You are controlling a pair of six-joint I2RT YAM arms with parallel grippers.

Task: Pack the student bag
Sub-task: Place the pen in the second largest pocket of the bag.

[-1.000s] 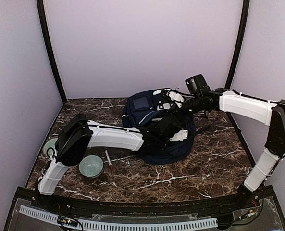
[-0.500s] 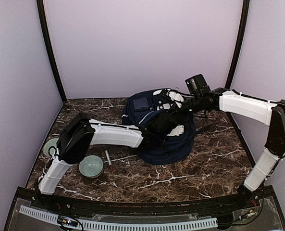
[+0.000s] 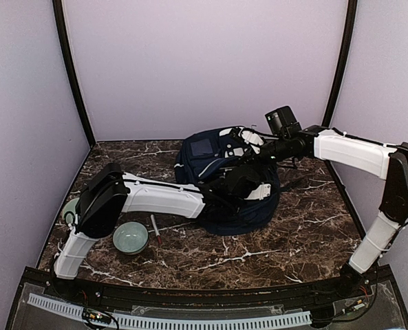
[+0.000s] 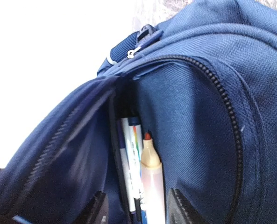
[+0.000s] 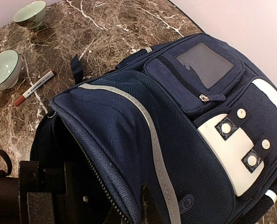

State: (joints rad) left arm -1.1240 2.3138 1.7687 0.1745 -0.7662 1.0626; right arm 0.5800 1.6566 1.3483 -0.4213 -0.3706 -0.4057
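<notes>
The navy student bag [image 3: 214, 165] lies at the back middle of the table, its zip mouth held up. My right gripper [image 3: 249, 146] is shut on the rim of that mouth, pinching the fabric by the grey stripe [image 5: 129, 210]. My left gripper [image 3: 248, 187] reaches into the bag [image 4: 199, 116]. Its jaws stand open on either side of a red-tipped marker [image 4: 152, 186] and a white pen [image 4: 131, 158], which stand in an inner pocket, with a small gap on each side. The left arm's black wrist shows inside the bag [image 5: 185, 140] in the right wrist view.
Two pale green bowls [image 3: 130, 238] [image 3: 71, 206] sit at the left of the table, with a red-capped marker [image 3: 155, 229] lying beside the nearer one. The same bowls [image 5: 3, 69] [image 5: 31, 13] and marker [image 5: 34, 87] appear in the right wrist view.
My left jaws have opened and let go of the marker inside the bag's pocket. The left wrist has drawn back slightly. The right arm has not moved.
</notes>
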